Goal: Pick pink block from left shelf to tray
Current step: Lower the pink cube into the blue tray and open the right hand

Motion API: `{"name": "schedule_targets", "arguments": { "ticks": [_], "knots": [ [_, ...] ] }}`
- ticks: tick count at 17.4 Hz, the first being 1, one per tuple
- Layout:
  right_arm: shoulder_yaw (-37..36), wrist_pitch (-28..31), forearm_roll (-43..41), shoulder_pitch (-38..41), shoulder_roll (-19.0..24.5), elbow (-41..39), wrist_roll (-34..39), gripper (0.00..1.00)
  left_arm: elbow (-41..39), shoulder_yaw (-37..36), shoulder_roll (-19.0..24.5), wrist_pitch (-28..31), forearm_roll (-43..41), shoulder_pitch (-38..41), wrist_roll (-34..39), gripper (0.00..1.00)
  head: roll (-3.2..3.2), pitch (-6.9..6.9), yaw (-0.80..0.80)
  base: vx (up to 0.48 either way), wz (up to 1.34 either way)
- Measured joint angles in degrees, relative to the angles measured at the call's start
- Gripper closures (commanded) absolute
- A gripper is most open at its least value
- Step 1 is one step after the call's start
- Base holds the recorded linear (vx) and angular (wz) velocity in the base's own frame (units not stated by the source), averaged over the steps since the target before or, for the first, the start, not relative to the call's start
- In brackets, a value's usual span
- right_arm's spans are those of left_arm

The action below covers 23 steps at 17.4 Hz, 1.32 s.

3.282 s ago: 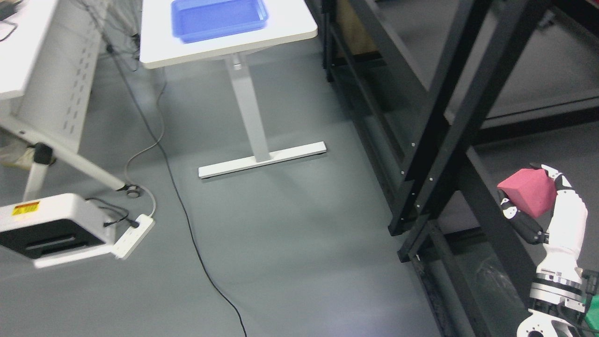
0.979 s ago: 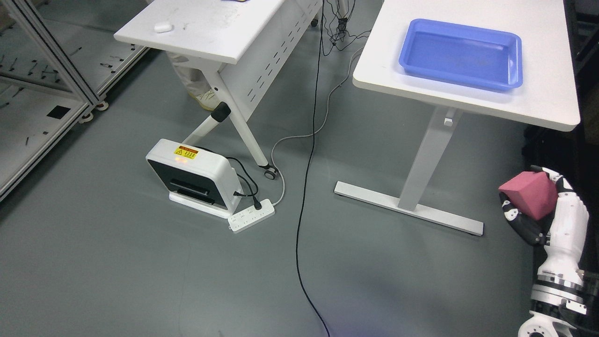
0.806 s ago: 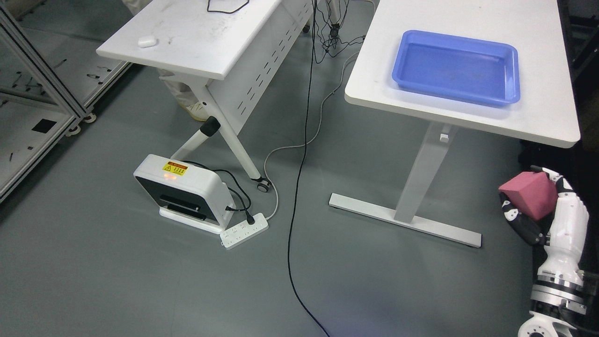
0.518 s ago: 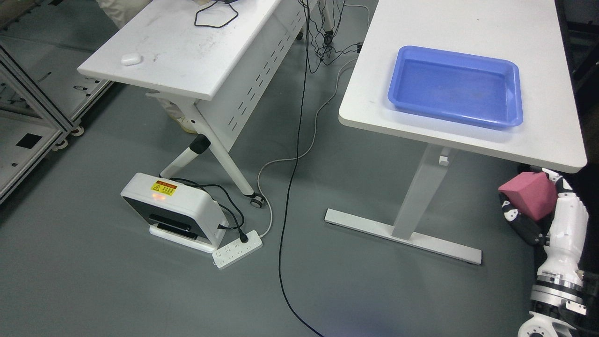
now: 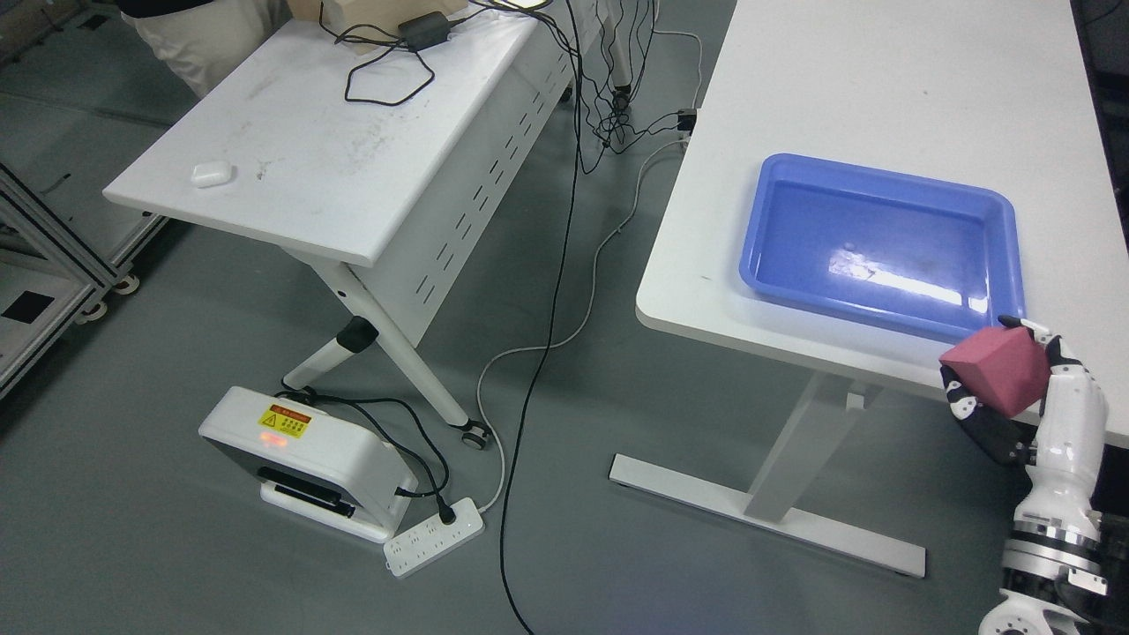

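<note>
The right hand (image 5: 1014, 397) grips the pink block (image 5: 997, 369) just below the near right corner of the tray (image 5: 882, 304). Risk: the block is held by an edge grasp; it may strike the white table (image 5: 706, 291) edge during lift.

The pink block (image 5: 997, 369) sat tilted, gripped in the right hand (image 5: 1028, 397), just beside the empty blue tray (image 5: 882, 310) on the white surface (image 5: 697, 300).
</note>
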Motion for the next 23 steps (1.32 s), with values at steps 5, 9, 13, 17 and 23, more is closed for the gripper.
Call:
{"name": "schedule_targets", "arguments": {
  "ticks": [5, 9, 13, 17, 23],
  "knots": [
    [0.00, 0.06, 0.00, 0.06, -0.64, 0.00, 0.00, 0.97, 0.00, 0.00, 0.00, 0.00, 0.00, 0.00, 0.00, 0.00, 0.00, 0.00, 0.00, 0.271, 0.04],
    [0.02, 0.17, 0.00, 0.08, -1.03, 0.00, 0.32, 0.97, 0.00, 0.00, 0.00, 0.00, 0.00, 0.00, 0.00, 0.00, 0.00, 0.00, 0.00, 0.226, 0.00],
    [0.19, 0.08, 0.00, 0.09, -1.26, 0.00, 1.75, 0.94, 0.00, 0.00, 0.00, 0.00, 0.00, 0.00, 0.00, 0.00, 0.00, 0.00, 0.00, 0.177, 0.00],
    [0.59, -0.08, 0.00, 0.09, -1.35, 0.04, 5.47, 0.69, 0.00, 0.00, 0.00, 0.00, 0.00, 0.00, 0.00, 0.00, 0.00, 0.00, 0.00, 0.139, 0.00],
    [0.94, 0.38, -0.48, 0.05, -0.44, 0.21, 8.97, 0.36, 0.00, 0.00, 0.00, 0.00, 0.00, 0.00, 0.00, 0.00, 0.00, 0.00, 0.00, 0.058, 0.00]
  ]
}}
